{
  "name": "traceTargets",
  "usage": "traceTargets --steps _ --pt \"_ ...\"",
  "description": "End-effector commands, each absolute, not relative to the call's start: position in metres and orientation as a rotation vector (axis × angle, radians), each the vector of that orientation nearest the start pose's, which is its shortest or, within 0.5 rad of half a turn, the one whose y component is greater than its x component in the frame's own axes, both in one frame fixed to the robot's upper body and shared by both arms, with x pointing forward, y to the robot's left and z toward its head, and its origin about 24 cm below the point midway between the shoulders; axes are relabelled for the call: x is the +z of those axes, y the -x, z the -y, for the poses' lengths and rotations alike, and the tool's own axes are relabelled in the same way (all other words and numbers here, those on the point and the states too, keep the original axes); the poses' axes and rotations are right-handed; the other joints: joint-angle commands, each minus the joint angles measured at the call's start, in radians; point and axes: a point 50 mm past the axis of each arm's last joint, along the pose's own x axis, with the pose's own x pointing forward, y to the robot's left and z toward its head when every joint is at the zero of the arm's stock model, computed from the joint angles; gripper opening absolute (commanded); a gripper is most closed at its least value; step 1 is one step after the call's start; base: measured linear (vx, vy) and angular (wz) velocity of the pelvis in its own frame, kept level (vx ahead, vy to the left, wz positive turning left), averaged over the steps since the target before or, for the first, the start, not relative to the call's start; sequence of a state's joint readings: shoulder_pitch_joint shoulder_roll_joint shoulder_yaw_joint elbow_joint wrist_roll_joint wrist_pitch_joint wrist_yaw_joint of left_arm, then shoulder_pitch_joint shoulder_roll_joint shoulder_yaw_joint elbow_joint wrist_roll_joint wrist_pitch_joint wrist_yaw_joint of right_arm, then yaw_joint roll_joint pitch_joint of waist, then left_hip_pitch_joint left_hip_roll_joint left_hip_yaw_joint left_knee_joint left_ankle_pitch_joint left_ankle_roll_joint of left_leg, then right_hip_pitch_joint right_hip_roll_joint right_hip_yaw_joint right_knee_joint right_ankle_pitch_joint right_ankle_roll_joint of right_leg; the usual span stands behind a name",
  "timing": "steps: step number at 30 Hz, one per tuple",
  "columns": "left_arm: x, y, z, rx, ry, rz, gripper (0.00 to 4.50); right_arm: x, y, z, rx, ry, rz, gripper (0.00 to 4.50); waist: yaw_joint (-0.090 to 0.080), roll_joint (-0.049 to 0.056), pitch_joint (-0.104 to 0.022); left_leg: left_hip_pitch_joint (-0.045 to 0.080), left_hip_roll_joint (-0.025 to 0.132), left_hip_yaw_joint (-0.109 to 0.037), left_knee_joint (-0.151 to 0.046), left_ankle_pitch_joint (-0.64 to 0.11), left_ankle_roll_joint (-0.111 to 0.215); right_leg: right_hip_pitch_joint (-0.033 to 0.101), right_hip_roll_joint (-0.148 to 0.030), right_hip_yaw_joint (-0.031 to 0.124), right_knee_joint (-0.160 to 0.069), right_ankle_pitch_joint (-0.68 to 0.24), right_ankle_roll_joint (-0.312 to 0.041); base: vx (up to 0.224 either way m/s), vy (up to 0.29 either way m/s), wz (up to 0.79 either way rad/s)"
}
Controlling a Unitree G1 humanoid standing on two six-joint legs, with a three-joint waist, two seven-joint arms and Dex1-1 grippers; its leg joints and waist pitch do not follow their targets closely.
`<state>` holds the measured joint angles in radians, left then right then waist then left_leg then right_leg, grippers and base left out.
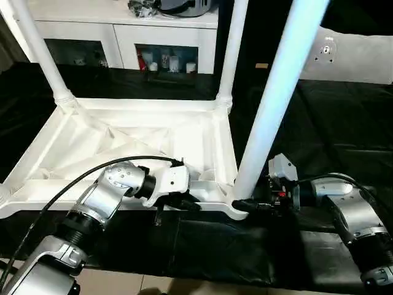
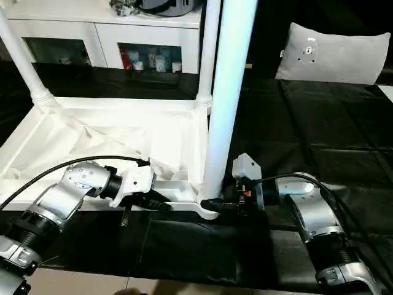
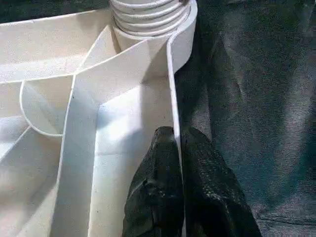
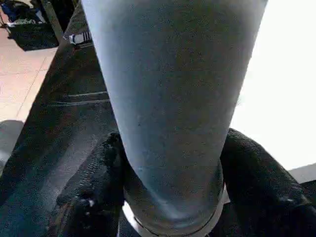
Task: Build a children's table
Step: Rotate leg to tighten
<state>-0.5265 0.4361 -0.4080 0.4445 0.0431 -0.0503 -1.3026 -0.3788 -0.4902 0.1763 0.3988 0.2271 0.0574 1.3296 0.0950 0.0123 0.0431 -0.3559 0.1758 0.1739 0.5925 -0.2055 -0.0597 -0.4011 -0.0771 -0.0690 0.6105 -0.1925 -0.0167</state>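
The white tabletop [image 1: 123,132] lies upside down on the black-covered surface, ribs facing up. Three white legs stand in its corner sockets: far left [image 1: 43,49], far right [image 1: 230,49] and near right [image 1: 276,92]. My left gripper [image 1: 190,203] is at the near edge; in the left wrist view its fingers [image 3: 158,163] are shut on the thin rim wall [image 3: 173,74], below the threaded socket [image 3: 148,15]. At the base of the near right leg [image 4: 173,74], my right gripper [image 1: 245,206] has a finger [image 4: 98,187] pressed against each side of the tube.
A white cabinet [image 1: 123,37] with glass-fronted shelves stands behind the work surface. A grey cushion [image 2: 334,52] lies at the back right. The black surface's front edge runs just below my forearms, with tiled floor [image 1: 123,286] beyond it.
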Motion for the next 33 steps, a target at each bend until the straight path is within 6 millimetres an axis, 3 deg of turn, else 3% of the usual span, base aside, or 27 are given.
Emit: traceTargets --steps 1,7,9,10,11,12,13,14,15,17,20,21,22,23,29,33 --pt "0.042 -0.285 -0.123 -1.628 -0.629 -0.446 0.0 0.05 -0.275 0.169 1.418 0.172 -0.33 2.5 0.0 -0.009 -0.056 0.0 0.057 -0.012 -0.066 -0.144 0.082 0.057 -0.072 0.049 -0.07 -0.166 -0.246 0.0 0.0 0.0" --pt "0.045 -0.289 -0.114 -1.534 -0.523 -0.417 0.0 0.044 -0.27 0.16 1.372 0.096 -0.363 2.46 0.0 -0.008 -0.053 0.003 0.058 -0.011 -0.069 -0.151 0.075 0.056 -0.072 0.05 -0.073 -0.192 -0.24 0.0 0.0 0.0" --pt "0.045 -0.29 -0.112 -1.518 -0.501 -0.412 0.0 0.044 -0.273 0.157 1.333 0.082 -0.366 2.44 -0.001 -0.009 -0.048 0.004 0.056 -0.013 -0.074 -0.197 0.058 0.054 -0.074 0.049 -0.086 -0.296 -0.212 0.0 0.0 0.0" --pt "0.046 -0.292 -0.105 -1.463 -0.455 -0.408 0.0 0.042 -0.287 0.146 1.159 0.05 -0.366 2.41 -0.004 0.003 -0.045 0.005 0.056 -0.016 -0.077 -0.21 0.046 0.05 -0.076 0.051 -0.086 -0.327 -0.205 0.0 0.0 0.0" --pt "0.047 -0.292 -0.102 -1.44 -0.441 -0.406 0.0 0.042 -0.293 0.141 1.086 0.028 -0.36 2.37 -0.015 -0.002 -0.039 0.01 0.054 -0.017 -0.082 -0.249 0.024 0.045 -0.073 0.049 -0.095 -0.4 -0.188 0.0 0.0 0.0" --pt "0.048 -0.294 -0.097 -1.401 -0.42 -0.402 0.0 0.043 -0.299 0.136 1.021 0.01 -0.356 2.34 -0.024 0.011 -0.04 0.008 0.049 -0.027 -0.084 -0.274 -0.007 0.051 -0.077 0.044 -0.097 -0.479 -0.156 0.0 0.0 0.0" --pt "0.049 -0.296 -0.093 -1.364 -0.405 -0.395 0.0 0.044 -0.303 0.131 0.975 0.005 -0.355 2.26 -0.03 0.011 -0.04 0.008 0.048 -0.027 -0.085 -0.29 -0.012 0.051 -0.077 0.042 -0.105 -0.506 -0.141 0.0 0.0 0.0" --pt "0.05 -0.299 -0.087 -1.32 -0.386 -0.386 0.0 0.044 -0.308 0.125 0.919 -0.005 -0.359 2.26 -0.041 0.002 -0.042 0.011 0.045 -0.029 -0.083 -0.301 -0.016 0.047 -0.075 0.041 -0.11 -0.529 -0.122 0.0 0.0 0.0" --pt "0.05 -0.3 -0.082 -1.289 -0.37 -0.381 0.0 0.044 -0.312 0.119 0.863 -0.024 -0.367 2.19 -0.053 0.008 -0.041 0.01 0.045 -0.027 -0.083 -0.295 -0.016 0.043 -0.072 0.045 -0.109 -0.512 -0.127 0.0 0.0 0.0" --pt "0.051 -0.301 -0.075 -1.263 -0.36 -0.369 0.0 0.044 -0.317 0.111 0.798 -0.061 -0.379 2.19 -0.067 0.006 -0.043 0.001 0.042 -0.031 -0.083 -0.291 -0.012 0.048 -0.071 0.042 -0.107 -0.499 -0.129 0.0 0.0 0.0" --pt "0.052 -0.306 -0.063 -1.192 -0.344 -0.355 0.0 0.041 -0.323 0.096 0.719 -0.063 -0.39 2.19 -0.074 0.004 -0.046 0.0 0.041 -0.026 -0.078 -0.268 0.006 0.045 -0.07 0.046 -0.108 -0.452 -0.138 0.0 0.0 0.0" --pt "0.052 -0.307 -0.062 -1.182 -0.344 -0.353 0.0 0.041 -0.323 0.095 0.713 -0.058 -0.386 2.5 -0.074 -0.005 -0.048 0.0 0.04 -0.024 -0.077 -0.259 0.012 0.045 -0.07 0.047 -0.109 -0.443 -0.139 0.0 0.0 0.0" --pt "0.052 -0.307 -0.061 -1.178 -0.344 -0.353 0.0 0.04 -0.324 0.095 0.711 -0.056 -0.385 2.69 -0.071 0.002 -0.048 0.002 0.042 -0.023 -0.076 -0.244 0.02 0.044 -0.07 0.049 -0.106 -0.423 -0.147 0.0 0.0 0.0" --pt "0.054 -0.31 -0.06 -1.157 -0.349 -0.347 0.0 0.041 -0.324 0.095 0.701 -0.057 -0.368 2.82 -0.071 -0.002 -0.049 -0.002 0.043 -0.021 -0.076 -0.229 0.028 0.046 -0.07 0.049 -0.103 -0.393 -0.154 0.0 0.0 0.0" --pt "0.056 -0.316 -0.064 -1.117 -0.401 -0.34 0.0 0.048 -0.32 0.11 0.707 -0.046 -0.297 3.36 -0.051 0.004 -0.056 -0.003 0.046 -0.016 -0.07 -0.143 0.06 0.054 -0.069 0.052 -0.084 -0.193 -0.204 0.0 0.0 0.0" --pt "0.053 -0.317 -0.079 -1.147 -0.453 -0.355 0.0 0.051 -0.315 0.133 0.747 -0.003 -0.263 3.76 -0.043 0.002 -0.056 -0.007 0.046 -0.015 -0.069 -0.138 0.076 0.058 -0.07 0.051 -0.084 -0.187 -0.204 0.0 0.0 0.0"
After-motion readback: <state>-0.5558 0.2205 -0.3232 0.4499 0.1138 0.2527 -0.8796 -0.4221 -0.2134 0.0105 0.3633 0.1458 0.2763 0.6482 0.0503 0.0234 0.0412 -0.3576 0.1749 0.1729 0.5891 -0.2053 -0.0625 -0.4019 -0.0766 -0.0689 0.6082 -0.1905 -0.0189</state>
